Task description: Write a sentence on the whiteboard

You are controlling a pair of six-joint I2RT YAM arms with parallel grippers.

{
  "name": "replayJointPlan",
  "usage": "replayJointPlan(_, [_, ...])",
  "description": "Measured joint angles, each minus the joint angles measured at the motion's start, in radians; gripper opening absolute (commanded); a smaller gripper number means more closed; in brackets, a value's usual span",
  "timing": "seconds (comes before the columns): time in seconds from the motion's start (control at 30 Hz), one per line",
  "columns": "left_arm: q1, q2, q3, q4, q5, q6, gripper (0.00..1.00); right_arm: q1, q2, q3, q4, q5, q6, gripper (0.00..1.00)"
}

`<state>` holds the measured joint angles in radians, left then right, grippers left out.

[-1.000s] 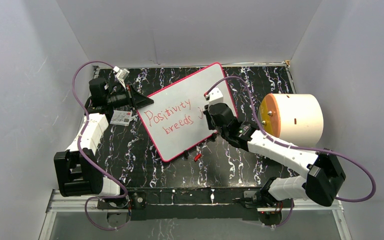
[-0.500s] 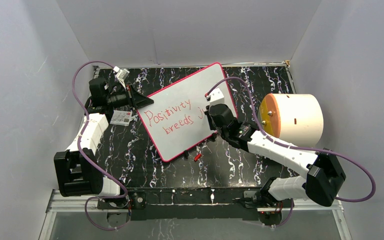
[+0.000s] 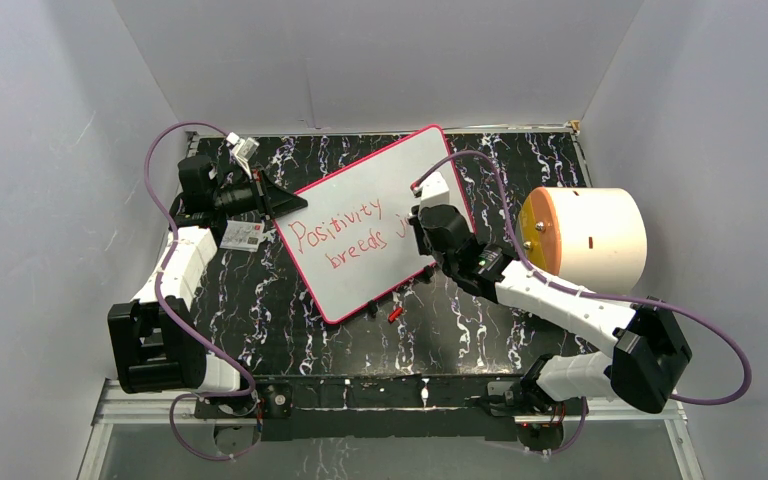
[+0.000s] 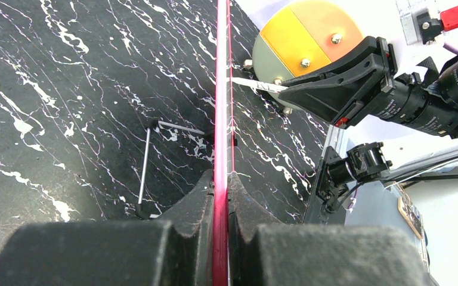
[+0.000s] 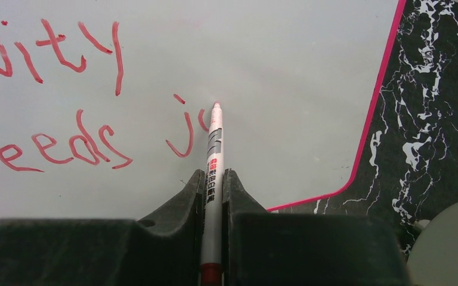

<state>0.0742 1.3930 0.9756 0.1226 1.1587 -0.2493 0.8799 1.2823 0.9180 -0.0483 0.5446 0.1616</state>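
Your right pincer pinches the marker: round the "o" lightly, while your left pincer clamps the board rim.

The top camera looked down from above and behind the arm bases, far enough back to take in the whole table. The left wrist camera sat close behind the left gripper, sighting along the board edge that ran ahead from between its fingers. The right wrist camera sat close behind the right gripper, facing the board's face just beyond its fingertips. All three views shared the board. The left wrist and top views also shared the right gripper and drum.
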Motion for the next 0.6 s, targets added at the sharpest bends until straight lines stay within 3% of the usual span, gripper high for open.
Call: replayJointPlan(0.6, [0.000,0.000,0.000,0.000,-0.001,0.002,0.00,-0.002,-0.006,0.000,-0.006,-0.058,-0.008,0.00])
